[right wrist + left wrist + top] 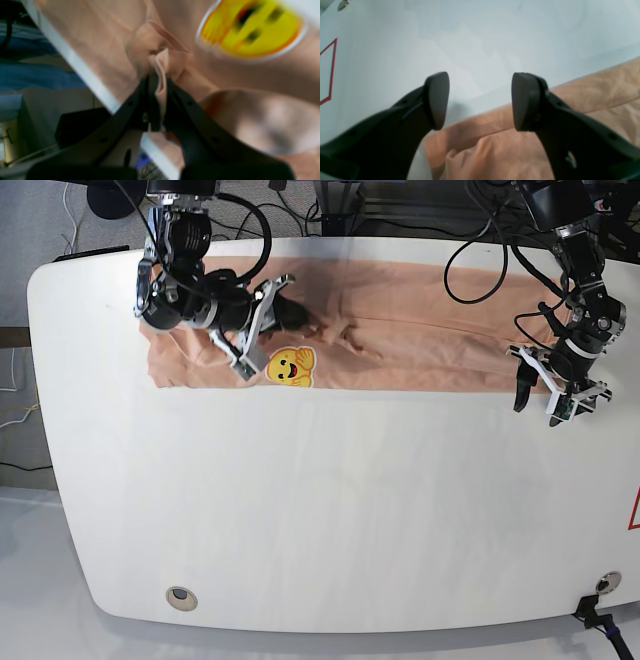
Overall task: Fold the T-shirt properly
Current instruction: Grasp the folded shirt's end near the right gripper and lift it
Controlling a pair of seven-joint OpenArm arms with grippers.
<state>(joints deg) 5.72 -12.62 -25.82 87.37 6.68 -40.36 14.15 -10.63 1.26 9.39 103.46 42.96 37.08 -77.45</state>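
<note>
The near half of the white table lies bare, with a red outline mark cut off at its right edge and a small round fitting near each near corner. Farther back, the T-shirt stretches as a long, low band across the far part of the table, running from left to right. It is a pale peach cloth, softly wrinkled, with a straight near edge. A yellow smiling-face print sits on that near edge toward the left.

At the right end of the band, the left gripper hangs over the shirt's near corner. Its jaws stand wide apart with nothing between them; the left wrist view shows the dark pads above the cloth edge and the bare table beyond. Whether the pads touch the cloth cannot be told.

At the left end, the right gripper is closed on the T-shirt. The right wrist view shows a thin pleat of peach cloth pinched between the narrow jaws, with the yellow print just beyond, though that view is blurred and the face is smeared. The arm covers much of the cloth around it. The collar and sleeves cannot be made out, and the far edge of the shirt is partly hidden by cables and the arms.
</note>
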